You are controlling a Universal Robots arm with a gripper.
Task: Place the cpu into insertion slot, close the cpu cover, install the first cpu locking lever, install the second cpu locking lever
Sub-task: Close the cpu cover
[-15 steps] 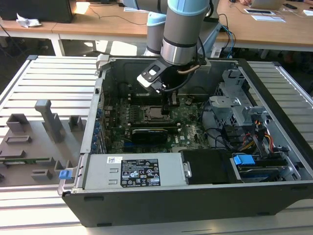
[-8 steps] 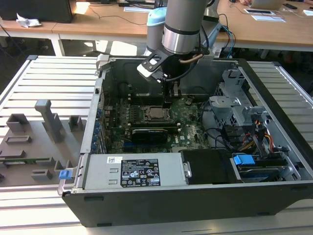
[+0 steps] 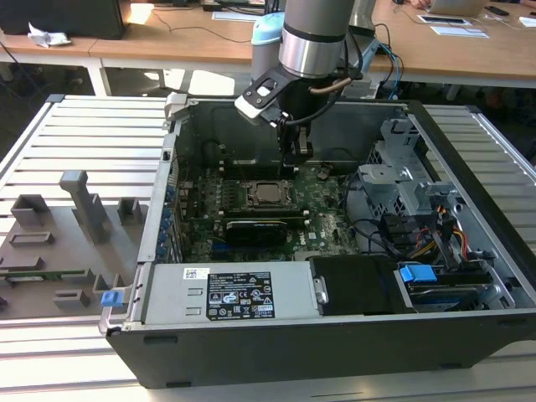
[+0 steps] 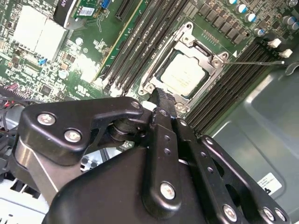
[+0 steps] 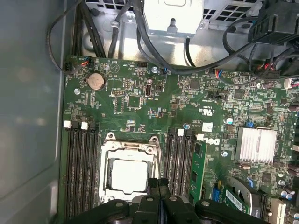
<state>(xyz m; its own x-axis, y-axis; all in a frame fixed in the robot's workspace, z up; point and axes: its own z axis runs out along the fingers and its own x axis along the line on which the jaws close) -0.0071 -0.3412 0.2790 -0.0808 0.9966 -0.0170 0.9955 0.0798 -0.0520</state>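
cpu [image 4: 183,77]: sits flat in the insertion slot [image 4: 200,48], silver-grey top up, near the middle of the green motherboard [image 5: 140,100] inside the open computer case [image 3: 276,360]. Reads clearly in both wrist views, small in the exterior view.

cpu cover [image 4: 163,58]: down over the chip, silver frame on all four sides, metal top showing through the window.

locking lever [image 4: 254,61]: thin wire rod in the second wrist view. Juts out from a socket corner across the black memory slots [image 4: 231,86] toward the grey case wall, not tucked along the frame. Cannot tell how the other lever stands.

end effector [image 5: 159,181]: clenched, two black fingertips pressed together, nothing visible between them. Hangs low over the board just beside one edge of the cover frame; cannot tell whether touching. In the exterior view drops straight down from the arm into the case, slightly toward the exterior view's right of the chip.

Elsewhere on the board, first wrist view: coin cell [image 5: 96,80] well apart from the socket, finned silver heatsink [image 5: 256,144] past the memory slots, black cable bundle [image 5: 140,42] along the board edge.

Exterior view: power supply [image 3: 243,293] with white labels along the near wall, grey drive cage [image 3: 402,180] on the exterior view's right, case resting on a slatted surface [image 3: 92,126], grey fixtures [image 3: 84,205] on the exterior view's left.
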